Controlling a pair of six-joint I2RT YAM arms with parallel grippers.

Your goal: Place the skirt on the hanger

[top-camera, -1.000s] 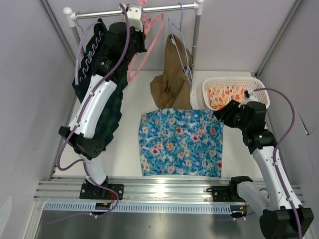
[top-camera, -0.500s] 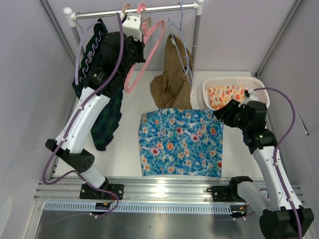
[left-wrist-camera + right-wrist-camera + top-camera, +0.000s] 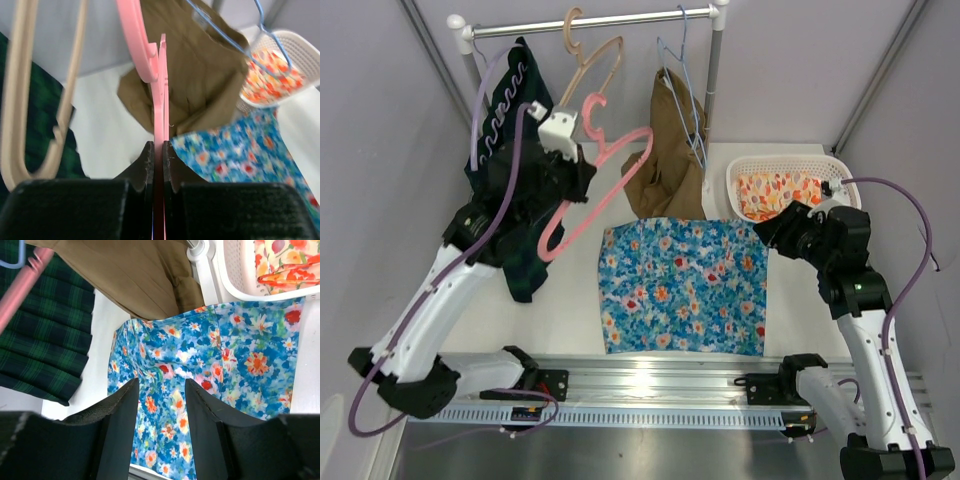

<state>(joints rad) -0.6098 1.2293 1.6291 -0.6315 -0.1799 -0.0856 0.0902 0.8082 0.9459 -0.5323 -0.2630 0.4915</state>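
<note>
The blue floral skirt lies flat on the white table; it also shows in the right wrist view and the left wrist view. My left gripper is shut on a pink hanger, held off the rail, above the table left of the skirt. In the left wrist view the jaws pinch the pink hanger at my left gripper. My right gripper is open and empty above the skirt's far right corner; in the right wrist view my right gripper has the skirt between its fingers, below.
A rail at the back holds a beige hanger, a dark green plaid garment, and a brown garment on a blue wire hanger. A white basket with orange floral cloth stands at the back right.
My left arm has lifted the pink hanger off the rail and brought it down and toward the near side. The beige hanger now shows on the rail. The right arm barely moved.
</note>
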